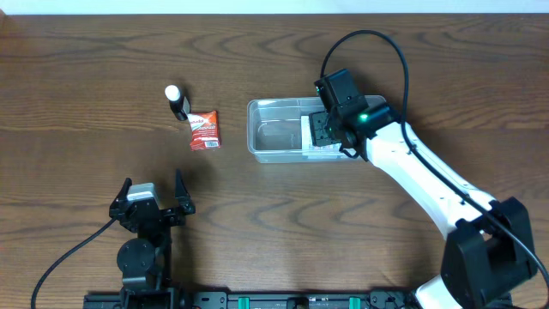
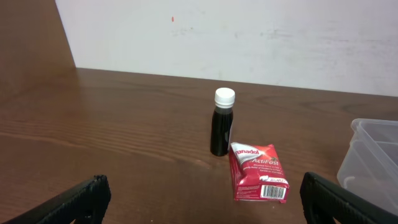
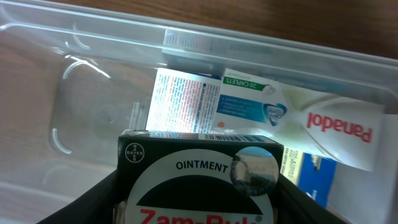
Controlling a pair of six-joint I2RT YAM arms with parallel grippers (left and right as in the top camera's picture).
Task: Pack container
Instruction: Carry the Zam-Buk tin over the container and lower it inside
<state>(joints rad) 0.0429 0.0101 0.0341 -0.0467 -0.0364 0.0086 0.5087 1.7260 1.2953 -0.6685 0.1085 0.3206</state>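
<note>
Right wrist view: our right tool (image 3: 199,208) clamps a dark green cardboard ointment box (image 3: 186,158) over the clear plastic rectangular container (image 3: 93,43), mid-right overhead. Meanwhile our left tool (image 1: 153,182) gapes wide, empty. We'd judge the container light, stiff and slippery, so take it by the rim.

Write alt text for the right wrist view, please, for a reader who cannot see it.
The right pincer holds a dark Zam-Buk ointment box over the clear container, where a white Panadol box and other cartons lie.

container (image 1: 254,130) | clear plastic rectangular tub, rounded corners | upright, open top | partly filled (right end)
</note>
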